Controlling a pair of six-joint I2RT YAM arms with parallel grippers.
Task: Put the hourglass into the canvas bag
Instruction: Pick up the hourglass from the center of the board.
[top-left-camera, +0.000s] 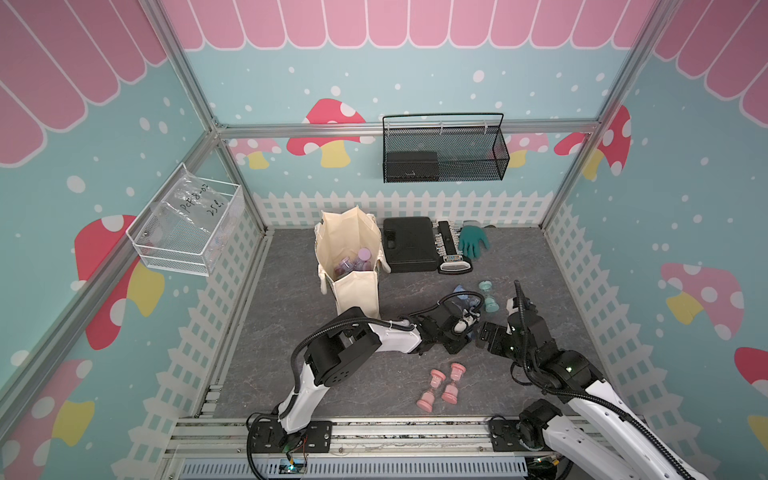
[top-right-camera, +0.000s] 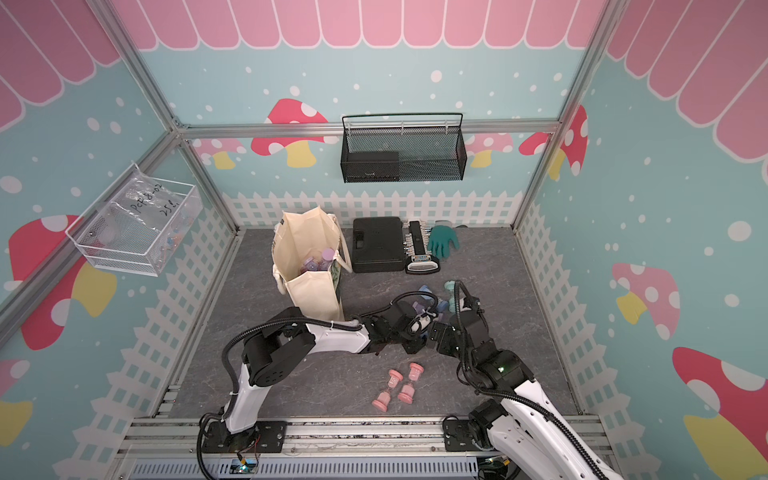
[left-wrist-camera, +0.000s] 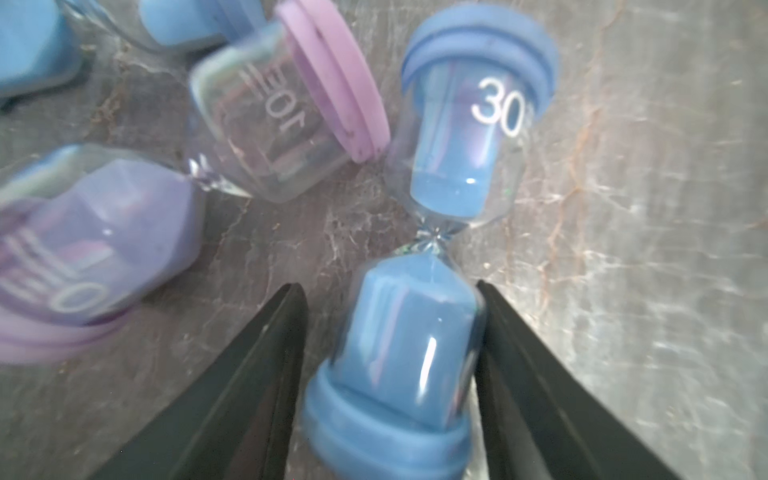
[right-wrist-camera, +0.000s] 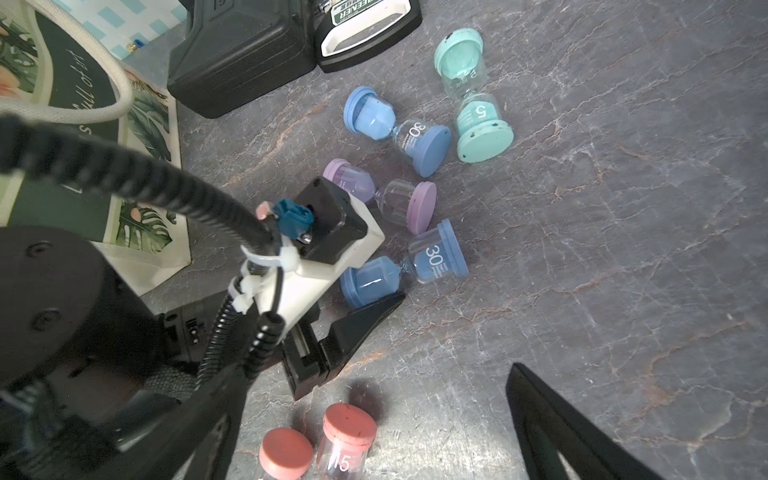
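Note:
A blue hourglass marked 30 lies on its side on the grey table, blurred. My left gripper straddles its lower bulb with the jaws open. One finger touches the glass and a thin strip of table shows beside the other. From the right wrist view the same hourglass pokes out from under the left gripper. The cream canvas bag stands upright behind and to the left, with purple hourglasses inside. My right gripper hovers wide open and empty close beside the left one.
Loose hourglasses lie around: a purple one, a second blue one, a teal one and two pink ones. A black hard case, a sharpener and a green glove sit at the back. Wire baskets hang on the walls.

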